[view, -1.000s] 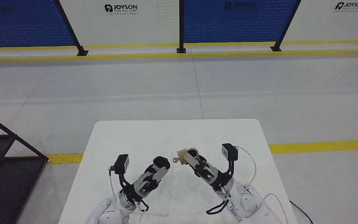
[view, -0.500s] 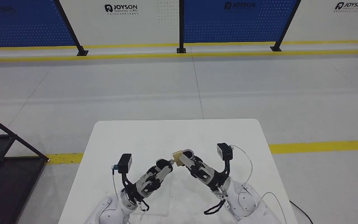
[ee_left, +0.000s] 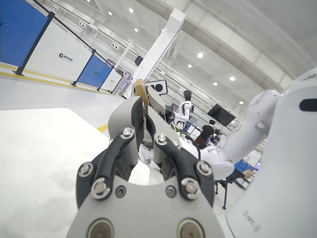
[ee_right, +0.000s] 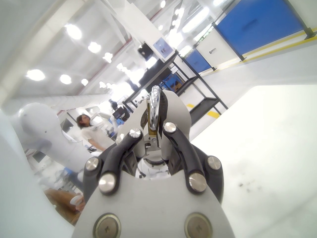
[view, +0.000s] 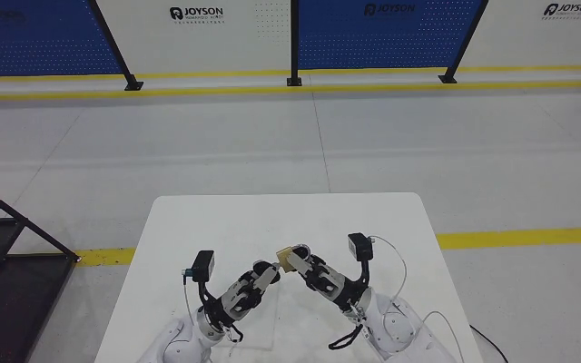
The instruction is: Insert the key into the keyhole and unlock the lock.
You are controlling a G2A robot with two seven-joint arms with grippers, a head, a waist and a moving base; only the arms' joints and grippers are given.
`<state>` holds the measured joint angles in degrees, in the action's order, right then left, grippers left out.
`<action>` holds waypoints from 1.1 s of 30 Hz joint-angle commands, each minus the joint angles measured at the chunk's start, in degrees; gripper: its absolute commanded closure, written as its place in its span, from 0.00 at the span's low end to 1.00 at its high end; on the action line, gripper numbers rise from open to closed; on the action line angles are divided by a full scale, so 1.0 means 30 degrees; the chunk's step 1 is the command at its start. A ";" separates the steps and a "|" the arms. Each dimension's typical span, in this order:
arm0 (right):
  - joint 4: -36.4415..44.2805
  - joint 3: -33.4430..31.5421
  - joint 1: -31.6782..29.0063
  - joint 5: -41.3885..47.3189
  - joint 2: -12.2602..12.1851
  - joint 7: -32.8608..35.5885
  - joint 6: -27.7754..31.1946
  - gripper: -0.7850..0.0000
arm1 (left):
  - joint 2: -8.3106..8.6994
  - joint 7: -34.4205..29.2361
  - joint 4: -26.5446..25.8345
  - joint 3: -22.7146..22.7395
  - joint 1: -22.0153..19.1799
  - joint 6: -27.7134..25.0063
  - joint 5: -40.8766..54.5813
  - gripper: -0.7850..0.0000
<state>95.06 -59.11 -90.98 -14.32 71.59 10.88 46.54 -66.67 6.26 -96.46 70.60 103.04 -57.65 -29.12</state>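
My right gripper (view: 296, 258) is shut on a brass padlock (view: 288, 255), held above the near middle of the white table (view: 227, 222). In the right wrist view the padlock's silver shackle and brass body (ee_right: 154, 110) sit between my right gripper's (ee_right: 158, 101) fingers. My left gripper (view: 270, 269) meets the padlock from the left, tips against its lower side. In the left wrist view my left gripper (ee_left: 144, 112) has its pads pressed together on the key, which is almost wholly hidden. The padlock (ee_left: 139, 89) stands just beyond the tips.
Both arms hang over the table's near half, and bare tabletop (view: 290, 213) lies beyond them. A black rack (view: 27, 240) stands off the table's left side. Blue and white barriers (view: 290, 41) line the far floor.
My left gripper has nearly closed at the padlock. My right gripper has shifted the padlock slightly left, so the two now meet.
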 commanded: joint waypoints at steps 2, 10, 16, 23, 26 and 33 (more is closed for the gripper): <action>0.0009 0.0019 -0.0032 -0.0053 -0.0017 -0.0034 0.0022 1.00 | -0.0021 0.0066 0.0009 -0.0035 -0.0009 0.0177 -0.0178 0.95; 0.0105 0.0019 -0.0113 -0.0378 -0.0072 -0.0107 0.0041 1.00 | -0.0059 0.0273 -0.0114 -0.0027 0.0041 0.0705 -0.0650 1.00; 0.0149 0.0021 -0.0146 -0.0546 -0.0105 -0.0206 -0.0028 1.00 | -0.0097 0.0738 -0.0294 0.0115 0.0094 0.1050 -0.1612 1.00; 0.0255 0.0009 -0.0217 -0.0858 -0.0140 -0.0368 -0.0332 1.00 | -0.0224 0.2302 -0.0505 0.0262 0.0283 0.1656 -0.3645 1.00; 0.0304 0.0036 -0.0234 -0.0918 -0.0149 -0.0423 -0.0459 1.00 | -0.0277 0.3089 -0.0575 0.0327 0.0374 0.1972 -0.4785 1.00; 0.0379 0.0092 -0.0226 -0.0994 -0.0175 -0.0454 -0.0693 1.00 | -0.0402 0.5458 -0.0848 0.0448 0.0572 0.3182 -0.8025 1.00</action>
<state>96.17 -58.85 -91.67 -17.30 71.07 9.50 44.59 -67.81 21.10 -98.88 71.94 104.66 -48.85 -51.20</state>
